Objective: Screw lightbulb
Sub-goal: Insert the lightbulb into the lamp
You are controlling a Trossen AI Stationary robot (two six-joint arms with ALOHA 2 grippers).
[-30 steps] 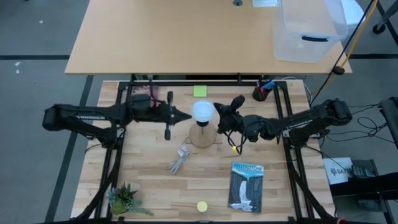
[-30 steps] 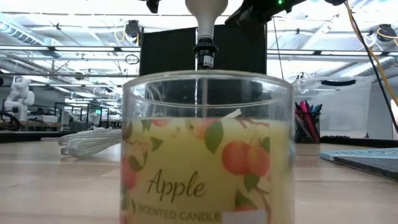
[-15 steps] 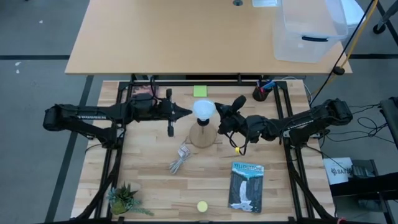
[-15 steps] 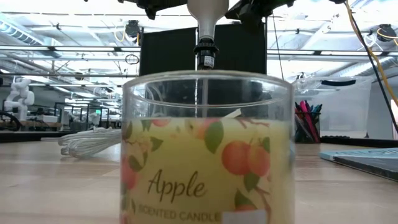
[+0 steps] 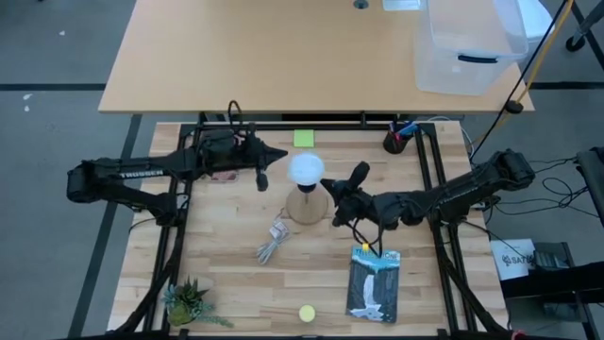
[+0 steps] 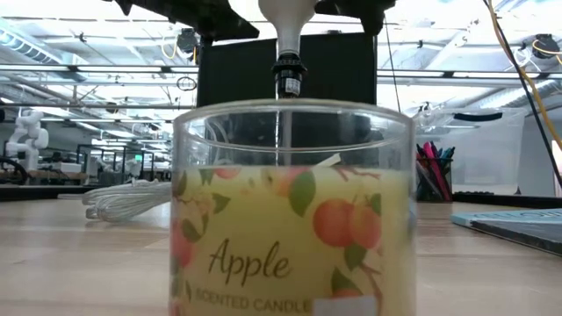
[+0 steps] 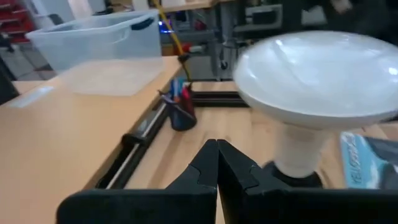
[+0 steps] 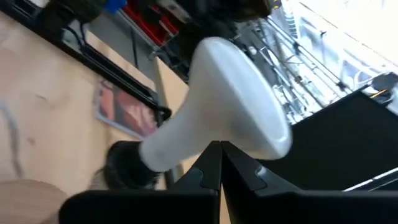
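We've got the bulb [image 5: 306, 168] sitting in its socket; both grippers, left [image 5: 280, 154] and right [image 5: 328, 186], pinched closed and empty; a stray swing could knock it over.

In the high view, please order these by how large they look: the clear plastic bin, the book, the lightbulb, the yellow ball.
1. clear plastic bin, on the far desk
2. book
3. lightbulb, white dome on the wooden base
4. yellow ball

The bin's desk may stand higher, nearer the camera, yet its lead is plain.
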